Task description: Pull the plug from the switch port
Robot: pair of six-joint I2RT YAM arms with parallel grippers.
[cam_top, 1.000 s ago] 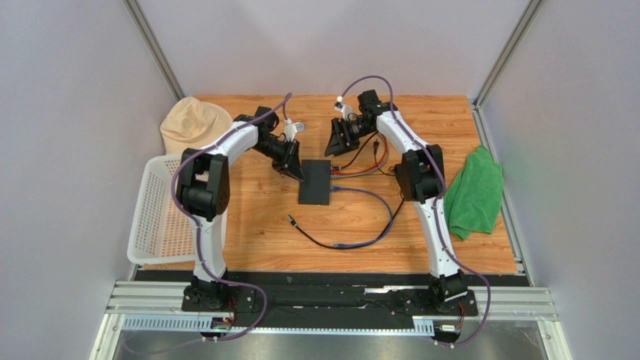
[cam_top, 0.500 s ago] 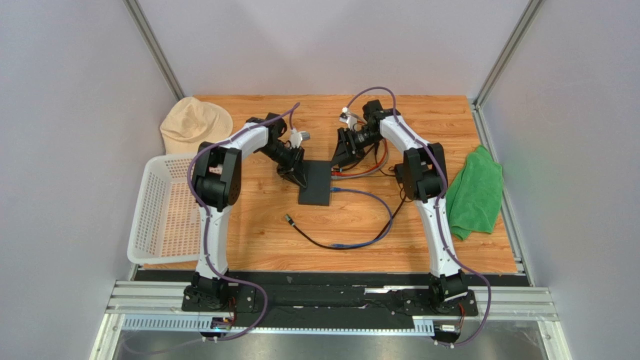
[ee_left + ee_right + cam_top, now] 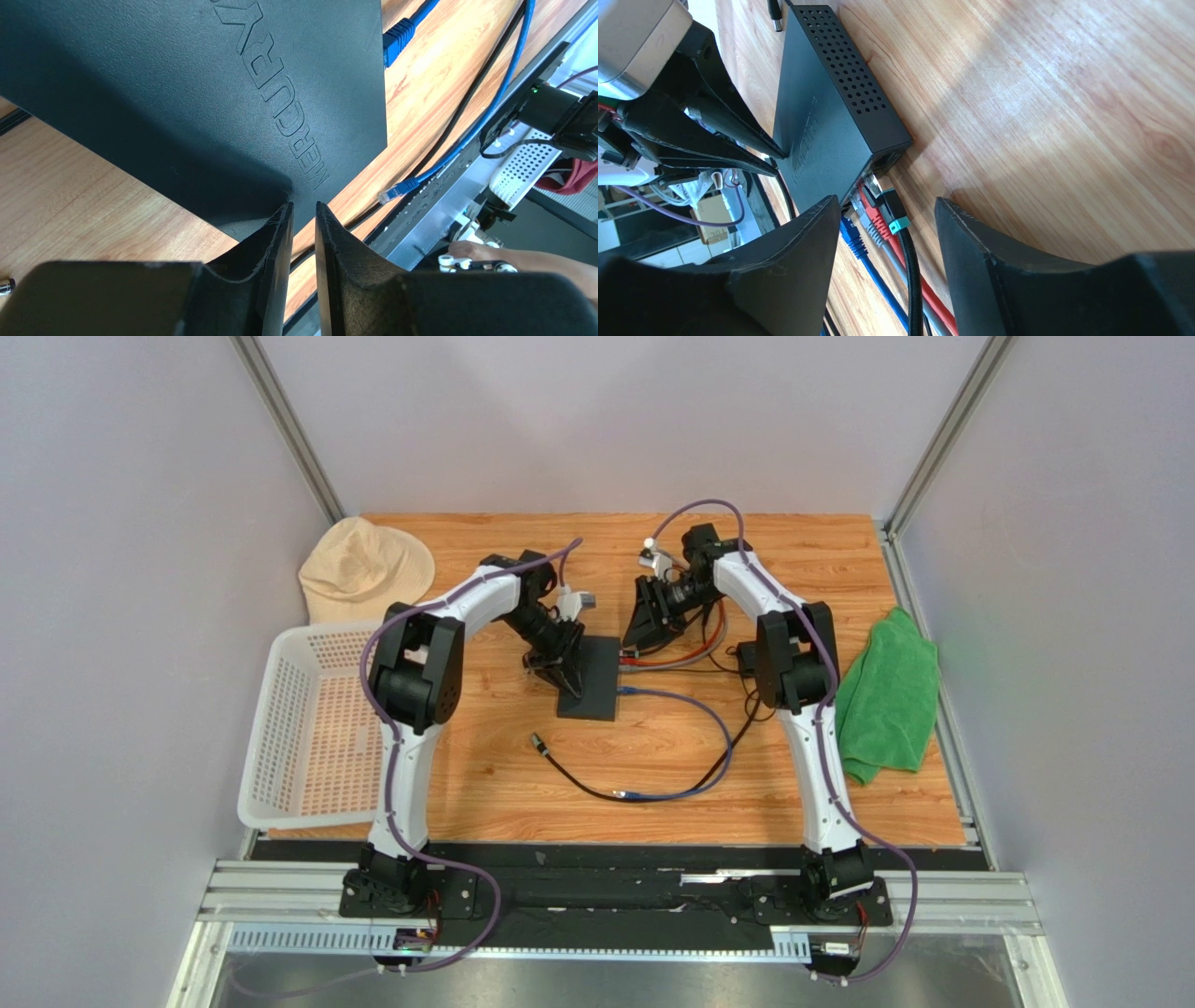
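Switch (image 3: 589, 676): flat black box with embossed lettering on its top face, lying on the table (image 3: 477, 756) between the two end effectors.
Left end effector (image 3: 303, 227): fingers nearly together, a thin slit between them with nothing in it. The tips are at a corner of the switch; whether they touch it cannot be told.
Right end effector (image 3: 887, 204): fingers well apart, gripping nothing. It hovers over the cabled narrow edge of the switch.
Plug (image 3: 399, 36): blue, seated in the switch port (image 3: 383, 42). It lies well beyond the left end effector's tips, and below and just beside one finger of the right end effector.
Neighbouring plugs: a black plug (image 3: 892, 210) with a teal tab and a red plug (image 3: 875, 220) sit side by side on the same edge, under the right end effector's gap.
Blue cable (image 3: 716, 742): loops across the table from the plug toward the arm bases.
Black cable (image 3: 575, 773): loose on the table, base-side of the left end effector.
Surroundings: white basket (image 3: 281, 756) and beige hat (image 3: 358, 567) outboard of the left end effector; green cloth (image 3: 887, 693) outboard of the right end effector.
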